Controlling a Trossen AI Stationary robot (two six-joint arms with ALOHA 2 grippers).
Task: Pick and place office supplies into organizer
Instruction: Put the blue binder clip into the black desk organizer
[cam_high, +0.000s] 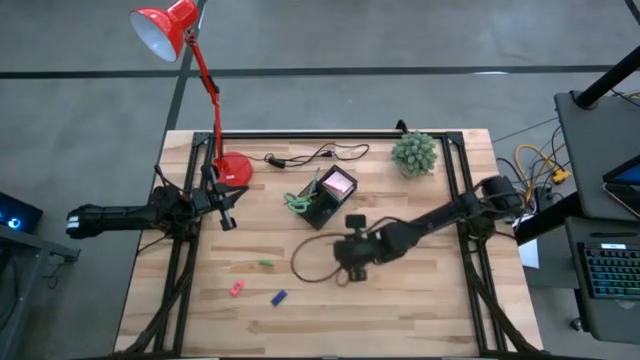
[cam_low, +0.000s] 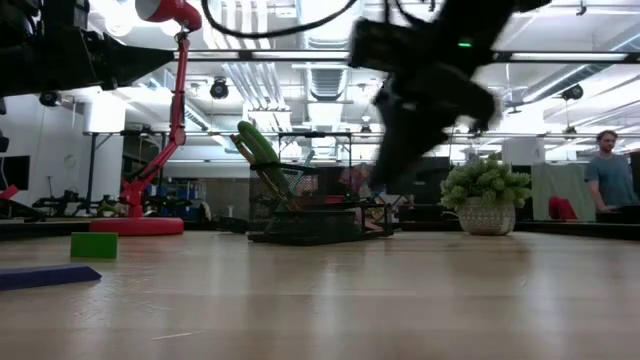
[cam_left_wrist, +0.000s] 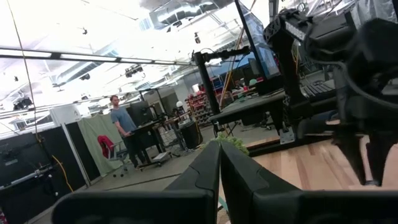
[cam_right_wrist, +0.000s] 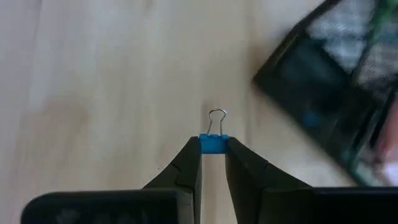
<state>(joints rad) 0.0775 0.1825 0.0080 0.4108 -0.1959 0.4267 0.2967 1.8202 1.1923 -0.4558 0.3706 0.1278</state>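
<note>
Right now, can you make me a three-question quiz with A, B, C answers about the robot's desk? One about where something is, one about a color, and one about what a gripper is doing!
1. Where is the red lamp's round base?
A. Beside the potted plant
B. Near the table's far edge on the left arm's side
C. Inside the black tray

2. What color is the clip in the right gripper?
A. Blue
B. Yellow
C. White

3. What is the left gripper doing?
A. Holding scissors
B. Standing wide open
C. Shut on nothing

Answers:
1 B: the high view shows the base by the far edge, close to the left arm.
2 A: the right wrist view shows a blue clip pinched between the fingertips.
3 C: the left wrist view shows the fingers pressed together with nothing between them.
</note>
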